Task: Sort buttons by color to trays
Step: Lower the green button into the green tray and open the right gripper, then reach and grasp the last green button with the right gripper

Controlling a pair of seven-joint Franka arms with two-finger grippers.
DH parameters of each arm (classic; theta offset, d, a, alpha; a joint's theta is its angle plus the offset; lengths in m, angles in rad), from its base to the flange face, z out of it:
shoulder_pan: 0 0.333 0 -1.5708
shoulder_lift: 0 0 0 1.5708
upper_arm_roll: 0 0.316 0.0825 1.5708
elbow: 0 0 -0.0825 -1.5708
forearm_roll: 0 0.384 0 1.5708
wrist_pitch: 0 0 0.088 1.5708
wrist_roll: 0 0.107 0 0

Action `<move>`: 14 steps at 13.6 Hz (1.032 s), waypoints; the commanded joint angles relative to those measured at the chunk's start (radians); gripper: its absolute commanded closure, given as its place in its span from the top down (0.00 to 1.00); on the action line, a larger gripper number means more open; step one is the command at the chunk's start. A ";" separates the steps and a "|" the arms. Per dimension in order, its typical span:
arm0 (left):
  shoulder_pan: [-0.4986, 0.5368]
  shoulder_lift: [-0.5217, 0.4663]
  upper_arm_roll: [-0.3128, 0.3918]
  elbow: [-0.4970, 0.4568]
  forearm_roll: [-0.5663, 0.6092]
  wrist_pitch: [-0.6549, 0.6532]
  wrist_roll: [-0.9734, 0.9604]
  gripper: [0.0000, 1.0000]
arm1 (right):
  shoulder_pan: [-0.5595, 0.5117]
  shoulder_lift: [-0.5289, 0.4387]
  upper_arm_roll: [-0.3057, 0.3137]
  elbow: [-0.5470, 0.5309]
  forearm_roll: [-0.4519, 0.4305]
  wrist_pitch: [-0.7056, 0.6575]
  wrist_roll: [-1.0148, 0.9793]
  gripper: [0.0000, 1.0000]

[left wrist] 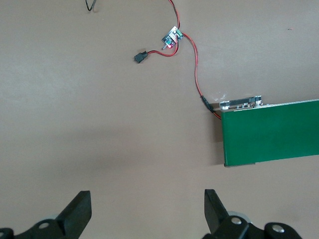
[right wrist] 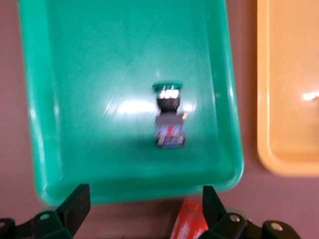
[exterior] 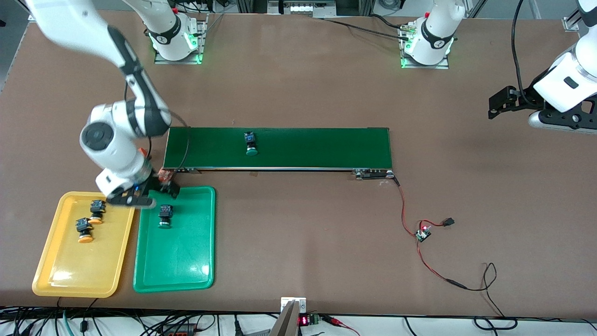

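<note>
Nearest the front camera, at the lower left of the frame: two trays side by side, yellow tray (exterior: 51, 275) and green tray (exterior: 186, 270). Right gripper (exterior: 140, 195), over the green tray's upper rim, fingers spread apart and empty; in the right wrist view its two dark fingertips (right wrist: 76, 201) stand wide with nothing between them. Directly beneath, inside the green tray near its upper end: one green button (exterior: 164, 215), lying on its side, cap toward the front camera, released and free of the gripper. Yellow tray, upper portion: two yellow-orange buttons (exterior: 85, 230), close together, apart from the walls. Conveyor belt (exterior: 303, 147), centre of the frame: second green button (exterior: 251, 143), lying on its side toward the right arm's end of the belt, the one item judged unsorted. Handling, as a judgement: small, light, rigid plastic; the round cap looks smooth and likely to slip or roll, so the squarer black-and-blue body is the better place to pinch, across its flat sides. Left gripper (exterior: 522, 109), upper right of the frame, over bare table at the left arm's end, fingers wide apart and empty, waiting. Small circuit board (exterior: 423, 233) with red wires, lower right of centre, wired to the belt's end.
</note>
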 commanded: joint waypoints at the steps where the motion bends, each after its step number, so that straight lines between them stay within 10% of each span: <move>1: -0.001 0.015 -0.005 0.033 0.013 -0.022 -0.009 1.00 | 0.014 -0.203 0.059 -0.216 0.002 -0.002 0.096 1.00; 7: -0.001 0.015 -0.005 0.033 0.013 -0.022 -0.007 1.00 | 0.014 -0.291 0.287 -0.293 -0.001 -0.071 0.299 1.00; 14: -0.003 0.015 -0.005 0.033 0.013 -0.022 -0.009 1.00 | 0.028 -0.234 0.330 -0.293 0.001 -0.023 0.309 1.00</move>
